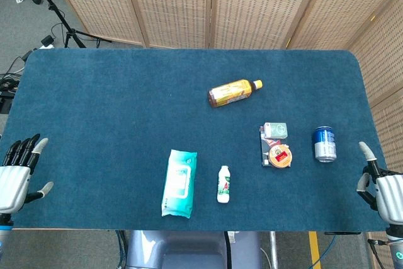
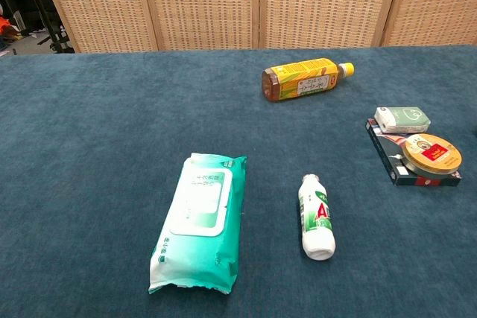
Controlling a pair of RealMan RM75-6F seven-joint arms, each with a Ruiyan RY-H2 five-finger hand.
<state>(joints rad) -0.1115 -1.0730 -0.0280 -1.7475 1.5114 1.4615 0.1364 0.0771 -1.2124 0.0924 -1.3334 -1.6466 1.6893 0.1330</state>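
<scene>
In the head view my left hand [image 1: 16,174] hovers at the table's near left corner, fingers spread, holding nothing; the wet-wipes pack [image 1: 179,183] [image 2: 200,221] is the nearest item, well to its right. My right hand [image 1: 381,188] is at the near right corner, back up with one finger extended and the others curled, also holding nothing. A blue can [image 1: 325,143] lies on its side just up and left of it. A small white bottle with a green label [image 1: 223,184] [image 2: 316,217] lies beside the wipes. Neither hand shows in the chest view.
A yellow tea bottle [image 1: 233,92] [image 2: 304,80] lies on its side mid-table. A flat dark box [image 1: 264,149] [image 2: 384,150] carries a round tin [image 1: 280,155] [image 2: 428,153] and a small green pack [image 1: 276,130] [image 2: 402,118]. Wicker screens [image 1: 189,4] stand behind the blue table [image 1: 113,111].
</scene>
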